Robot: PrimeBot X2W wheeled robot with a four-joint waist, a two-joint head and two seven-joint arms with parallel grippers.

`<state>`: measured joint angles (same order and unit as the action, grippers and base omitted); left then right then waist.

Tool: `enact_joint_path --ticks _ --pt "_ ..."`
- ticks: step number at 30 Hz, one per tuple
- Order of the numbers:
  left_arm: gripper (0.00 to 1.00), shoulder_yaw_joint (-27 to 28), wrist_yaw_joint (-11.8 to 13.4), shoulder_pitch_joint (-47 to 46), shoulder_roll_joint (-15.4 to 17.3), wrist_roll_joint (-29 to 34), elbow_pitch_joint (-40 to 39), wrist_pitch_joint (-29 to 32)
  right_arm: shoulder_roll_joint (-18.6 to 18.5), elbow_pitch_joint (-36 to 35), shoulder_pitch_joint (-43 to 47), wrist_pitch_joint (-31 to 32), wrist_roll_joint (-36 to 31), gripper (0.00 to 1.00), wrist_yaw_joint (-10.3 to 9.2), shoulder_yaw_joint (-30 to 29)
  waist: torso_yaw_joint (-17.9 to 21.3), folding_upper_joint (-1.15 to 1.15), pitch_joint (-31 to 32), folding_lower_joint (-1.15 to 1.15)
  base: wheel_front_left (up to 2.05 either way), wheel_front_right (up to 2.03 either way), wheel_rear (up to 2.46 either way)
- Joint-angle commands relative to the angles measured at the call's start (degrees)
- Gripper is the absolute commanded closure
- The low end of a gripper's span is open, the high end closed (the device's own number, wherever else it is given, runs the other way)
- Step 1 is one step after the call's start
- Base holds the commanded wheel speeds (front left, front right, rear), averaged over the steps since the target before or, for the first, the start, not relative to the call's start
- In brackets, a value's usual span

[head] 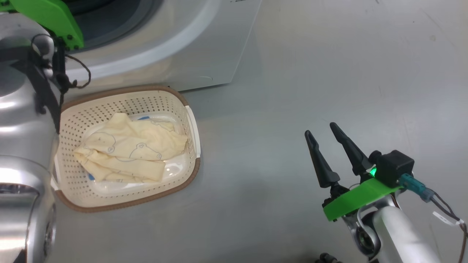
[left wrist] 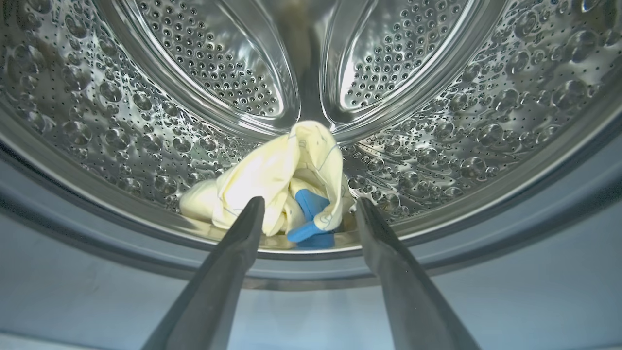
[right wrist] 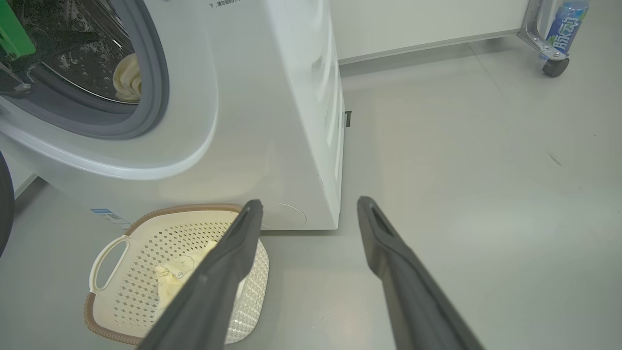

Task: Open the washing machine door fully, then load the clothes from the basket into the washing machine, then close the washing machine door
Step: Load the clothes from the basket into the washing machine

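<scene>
The washing machine (right wrist: 272, 97) stands with its opening uncovered. A dark curved edge (right wrist: 4, 204) at the left border looks like the washing machine door's black ring. My left gripper (left wrist: 309, 200) is open at the drum's mouth, its fingers either side of a pale-yellow garment (left wrist: 272, 189) with blue patches lying on the drum's front lip. That garment (right wrist: 127, 80) also shows through the opening. The basket (head: 182, 106) sits on the floor before the machine with more of the clothes (head: 131, 146) in it. My right gripper (head: 320, 129) hangs open and empty over bare floor, right of the basket.
My left arm's silver body (head: 22, 128) crowds the basket's left side. Its green mount (head: 55, 18) sits at the machine's opening. A wheeled frame's caster (right wrist: 554, 65) and a blue-labelled bottle (right wrist: 566, 24) stand far right. Grey floor (head: 329, 73) spreads right of the machine.
</scene>
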<state>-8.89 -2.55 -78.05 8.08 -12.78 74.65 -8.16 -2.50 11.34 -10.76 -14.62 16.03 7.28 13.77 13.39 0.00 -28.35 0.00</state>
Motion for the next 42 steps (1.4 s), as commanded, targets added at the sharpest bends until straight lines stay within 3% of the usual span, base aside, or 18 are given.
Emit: enact_joint_path --ticks 1,15,20,42 --pt "0.0 0.5 -0.2 0.5 1.5 -0.4 -1.3 -1.1 -0.4 -1.4 0.6 -0.4 -0.5 0.0 0.21 0.6 -0.4 0.0 0.5 0.0 0.0 0.0 0.0" --pt "0.0 0.7 -1.9 12.1 -1.4 -2.7 -6.1 -6.7 -0.4 -1.7 0.4 -0.4 -1.2 0.0 0.21 -2.0 -3.0 0.0 4.5 0.0 0.0 0.0 0.0" --pt "0.0 2.2 -2.1 23.6 -2.0 -3.1 -18.3 -6.8 -0.4 -1.6 1.2 -0.4 -1.6 0.0 0.21 -3.2 -4.4 0.0 6.8 0.0 0.0 0.0 0.0" --pt "0.0 5.8 -1.4 61.4 -4.8 1.2 -53.9 -6.8 -0.4 -0.9 5.5 -0.4 -2.6 0.0 0.21 -4.1 -6.5 0.0 16.8 0.0 0.0 0.0 0.0"
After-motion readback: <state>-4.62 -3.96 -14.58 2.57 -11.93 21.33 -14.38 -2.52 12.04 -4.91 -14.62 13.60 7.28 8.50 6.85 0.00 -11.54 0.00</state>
